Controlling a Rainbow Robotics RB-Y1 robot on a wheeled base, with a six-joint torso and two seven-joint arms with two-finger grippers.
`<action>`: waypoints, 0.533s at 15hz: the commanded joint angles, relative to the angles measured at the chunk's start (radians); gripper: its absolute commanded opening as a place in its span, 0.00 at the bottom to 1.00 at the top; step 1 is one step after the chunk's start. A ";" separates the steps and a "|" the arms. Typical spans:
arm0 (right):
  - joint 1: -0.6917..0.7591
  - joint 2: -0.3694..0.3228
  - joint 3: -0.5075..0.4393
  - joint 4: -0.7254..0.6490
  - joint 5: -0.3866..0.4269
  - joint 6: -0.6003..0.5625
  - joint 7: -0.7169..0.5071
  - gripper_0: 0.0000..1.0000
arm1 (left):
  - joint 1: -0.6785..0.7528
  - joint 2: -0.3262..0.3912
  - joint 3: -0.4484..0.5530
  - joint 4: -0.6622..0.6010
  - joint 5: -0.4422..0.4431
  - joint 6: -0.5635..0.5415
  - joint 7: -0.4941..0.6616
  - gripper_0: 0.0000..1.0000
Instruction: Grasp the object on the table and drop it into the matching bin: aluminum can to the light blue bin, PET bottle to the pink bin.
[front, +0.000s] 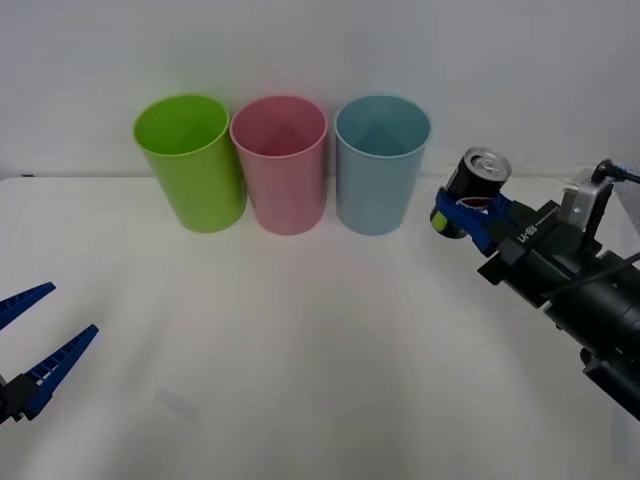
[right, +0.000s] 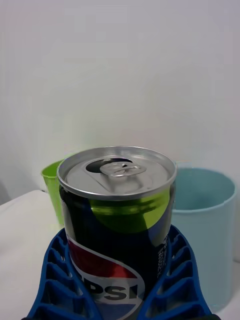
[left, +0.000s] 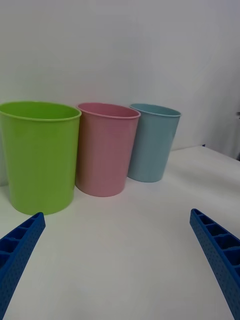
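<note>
So the right gripper (front: 468, 212) had its blue fingers pinched around the aluminum can (front: 470, 190), holding it upright and lifted off the table (front: 300, 340), silver top up. The light blue bin (front: 380, 165) sat just beside the can toward the robot's left, nearest of the three, so I'd guess the next move was a short sideways carry over its rim. The left gripper (front: 35, 345) hung spread open and idle, well apart.
</note>
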 joint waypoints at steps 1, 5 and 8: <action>-0.081 -0.003 0.000 0.028 0.046 0.027 -0.090 0.00 | 0.000 0.000 0.000 0.000 0.000 0.000 0.000 1.00; -0.262 0.005 0.009 0.170 0.075 0.027 -0.115 0.00 | 0.000 0.000 0.000 0.000 0.000 0.000 0.000 1.00; -0.387 0.059 0.012 0.293 0.138 0.025 -0.117 0.00 | 0.000 0.000 0.000 0.000 0.000 0.000 0.000 1.00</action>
